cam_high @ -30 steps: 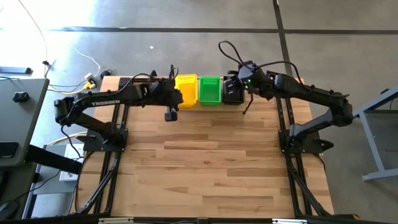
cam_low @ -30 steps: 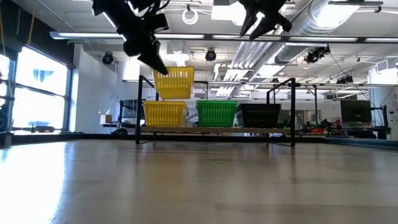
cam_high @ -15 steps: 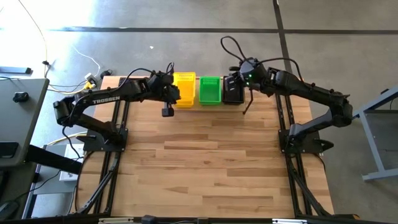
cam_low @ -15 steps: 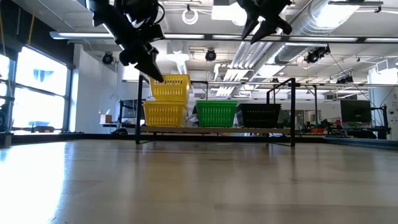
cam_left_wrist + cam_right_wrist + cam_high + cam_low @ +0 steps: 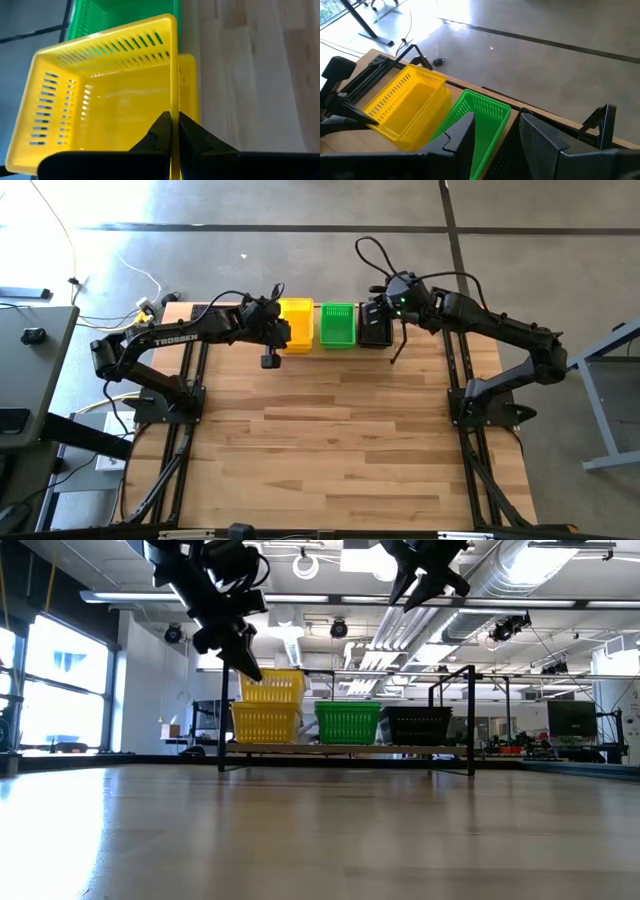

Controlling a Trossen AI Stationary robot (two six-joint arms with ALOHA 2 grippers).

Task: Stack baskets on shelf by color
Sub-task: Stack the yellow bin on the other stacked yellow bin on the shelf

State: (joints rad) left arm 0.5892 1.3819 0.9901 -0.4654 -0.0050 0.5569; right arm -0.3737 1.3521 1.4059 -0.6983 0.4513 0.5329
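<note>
My left gripper (image 5: 173,122) is shut on a yellow mesh basket (image 5: 298,320) at the left end of the shelf (image 5: 345,750). This basket sits slightly askew in the top of a second yellow basket (image 5: 265,724) that stands on the plank. To the right of them on the shelf stand a green basket (image 5: 348,723) and then a black one (image 5: 418,725). My right gripper (image 5: 495,135) is open and hangs high over the black basket (image 5: 375,332), touching nothing. My left gripper pinches the upper yellow basket's wall on the table's near side (image 5: 174,102), one finger (image 5: 159,132) inside the basket and one outside. The fingers slant down from the table's left. The basket's lower part rests in the yellow basket beneath, a little tilted.
The shelf runs along the table's far edge, with black upright wire ends (image 5: 470,720) at both sides. The wooden tabletop (image 5: 340,440) stretches toward the near edge. Both arm bases stand at the table's left and right edges.
My left gripper has moved down and toward the far edge, still shut on the yellow basket. The basket was held clear above the lower yellow one and has sunk into its top.
</note>
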